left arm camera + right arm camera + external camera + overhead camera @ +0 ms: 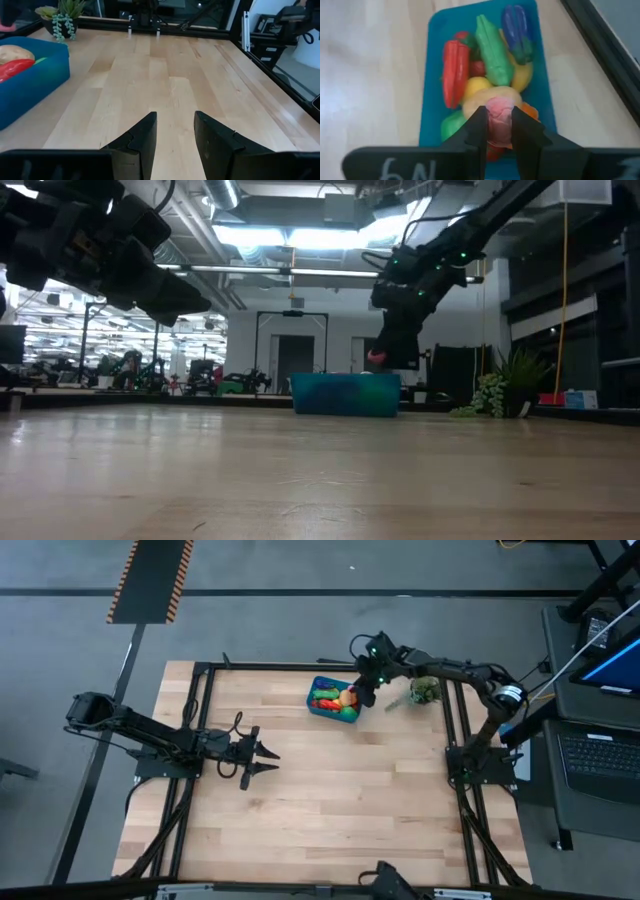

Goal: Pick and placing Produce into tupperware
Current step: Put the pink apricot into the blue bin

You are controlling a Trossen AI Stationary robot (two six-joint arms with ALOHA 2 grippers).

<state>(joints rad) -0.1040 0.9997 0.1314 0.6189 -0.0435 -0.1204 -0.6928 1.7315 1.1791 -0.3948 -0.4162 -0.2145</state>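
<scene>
The teal tupperware (322,706) stands on the far middle of the table. It holds several produce pieces, among them a red pepper (455,72), a green pod (492,50), a purple piece (517,30) and a tan potato (487,100). My right gripper (498,111) hangs over the tub's right end (367,690), shut on a pink toy piece (499,125). My left gripper (175,132) stands open and holds nothing, low over the table's left middle (268,760), pointing toward the right. My right gripper pinches the pink piece by its two sides (491,120) between its two fingers. The fingers slant down from the table's right side. In the low view the pink piece (376,358) sits above the tub's rim (345,378), over the produce inside.
A leafy green plant sprig (425,692) lies just right of the tub. Black frame rails (455,720) run along the table's left, right and far edges. Bare wood (340,800) spreads across the middle and near part of the table.
</scene>
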